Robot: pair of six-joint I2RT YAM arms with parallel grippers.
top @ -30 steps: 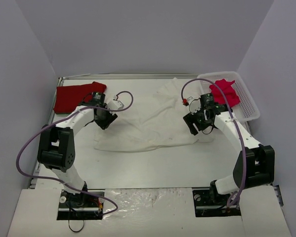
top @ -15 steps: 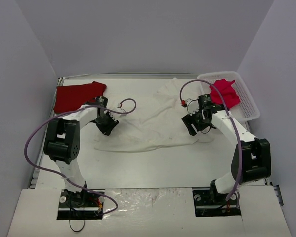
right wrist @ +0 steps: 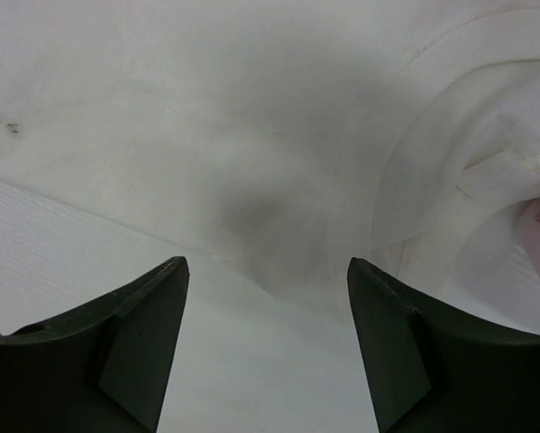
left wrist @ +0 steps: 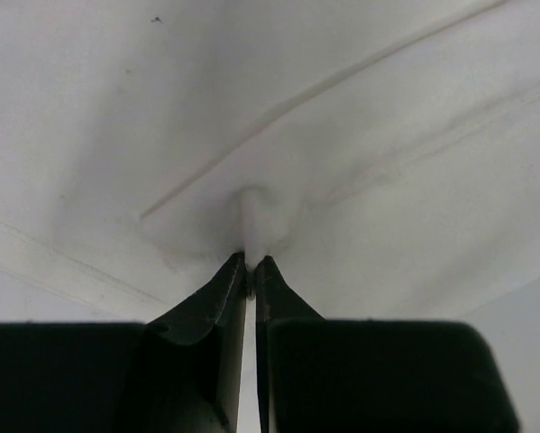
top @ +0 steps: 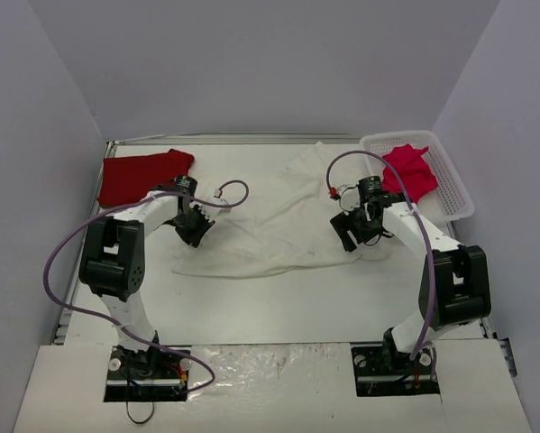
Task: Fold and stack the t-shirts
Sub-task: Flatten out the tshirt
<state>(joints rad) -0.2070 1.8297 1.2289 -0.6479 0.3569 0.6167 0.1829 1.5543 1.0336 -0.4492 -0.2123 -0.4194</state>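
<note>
3 t-shirts are in view. The cream-white t-shirt lies spread and rumpled across the middle of the table, reaching toward the far edge, between the 2 arms. The red t-shirt lies flat in the far left corner of the table, apart from the cream-white one. The pinkish-red t-shirt sits crumpled in the white lattice basket at the far right corner, bunched toward the basket's left side.

The left gripper is down on the left part of the cream-white t-shirt. Its jaws are closed on a small pinched-up ridge of the cloth, and creases fan out from the pinch. From above, it sits just inside the shirt's left edge.

The right gripper hangs over the right side of the cream-white t-shirt, jaws wide apart with nothing between them. Below it the cloth shows a curved seamed edge, and bare table shows on 1 side. From above, it is at the shirt's right edge, near the basket
</note>
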